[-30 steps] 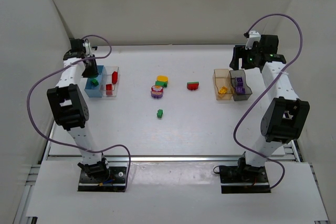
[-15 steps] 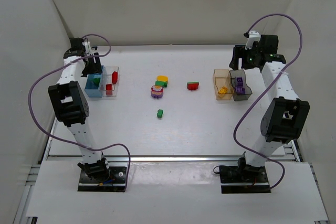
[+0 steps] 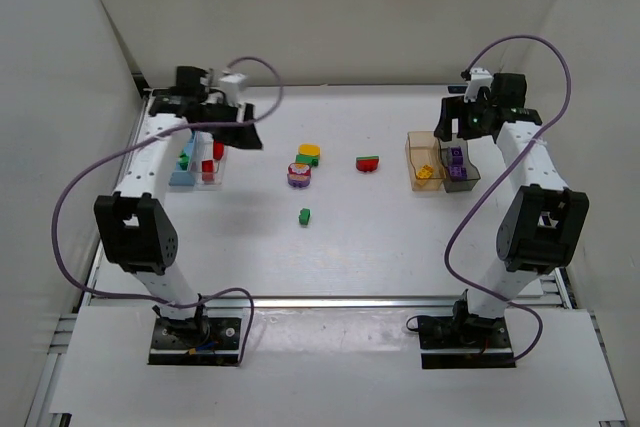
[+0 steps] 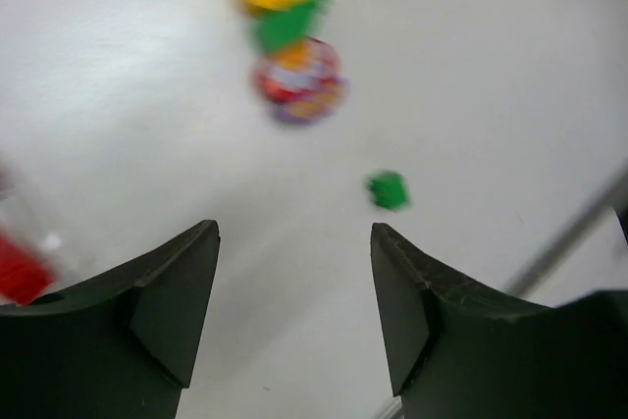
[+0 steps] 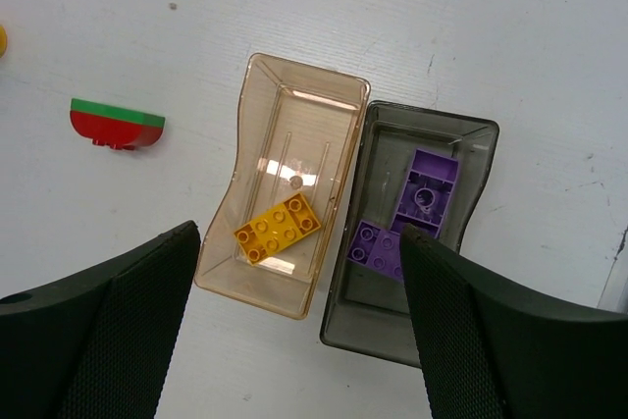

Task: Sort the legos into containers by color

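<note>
Step in hand: fetching a loose lego.
Left end effector point(image 4: 294, 233): jaws spread, empty, tilted over the desk point(image 3: 400, 237), facing centre.
Likely best target: lone green brick point(image 4: 389, 189), apart from the mixed stack point(image 4: 292, 66); straddle it squarely.
Right end effector point(image 5: 296, 233): spread, empty, above the amber bin point(image 5: 294, 95) with its yellow brick point(image 5: 278, 229) and the grey bin point(image 5: 471, 144) with purple bricks point(image 5: 424, 193).

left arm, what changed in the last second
The left claw opened, left the green brick in the blue bin, then rose and swung toward the middle of the table, empty. The right claw stayed open over the orange bin and grey bin; the loose bricks did not move.
</note>
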Controlling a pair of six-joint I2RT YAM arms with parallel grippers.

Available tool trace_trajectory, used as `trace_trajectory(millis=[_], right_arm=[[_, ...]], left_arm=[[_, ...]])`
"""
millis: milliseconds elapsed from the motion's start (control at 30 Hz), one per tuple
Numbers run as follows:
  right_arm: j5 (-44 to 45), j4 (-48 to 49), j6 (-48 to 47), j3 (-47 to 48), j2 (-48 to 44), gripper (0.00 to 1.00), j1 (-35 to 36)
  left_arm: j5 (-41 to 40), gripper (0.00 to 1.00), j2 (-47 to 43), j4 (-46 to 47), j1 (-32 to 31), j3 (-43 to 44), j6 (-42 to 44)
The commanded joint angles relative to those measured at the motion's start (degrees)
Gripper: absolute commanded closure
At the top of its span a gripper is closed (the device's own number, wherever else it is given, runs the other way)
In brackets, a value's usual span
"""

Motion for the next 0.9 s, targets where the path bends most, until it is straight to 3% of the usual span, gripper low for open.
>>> trace_trajectory(millis=[0,200,367,533,700,867], right_arm=[[-1.9,0.4,-1.1,-0.7,-3.8,0.14,0.2],[-2.2,-0.1,-1.6,-2.7,-7.0,0.13,0.1],[-2.4,-0.4,-1.9,-4.4,-9.5,0.13,0.1],[-1.8,-0.6,-2.9,-6.2,-12.1,0.13,0.1],[-1.1,-0.7,-3.3,-8.0,-14.3,0.12,0.0],[-1.4,-1.0,-3.3,-9.9,-16.3,0.12,0.0]], left_arm=[[10.0,0.27,-3.7,-10.5,-10.2,-5.7,9.7],[9.7,0.26,-1.9,-14.7,-21.7,-9.8,19.7],[1.4,0.30,1.0,-10.4,-26.5,-9.9,17.3],[-9.0,0.38,1.0,-4.4,-31.4,-11.7,5.7],[-19.6,0.34,-0.7,-0.2,-34.4,-17.7,-6.6],[-26.9,0.32,1.1,1.2,-35.0,-17.5,-14.4]])
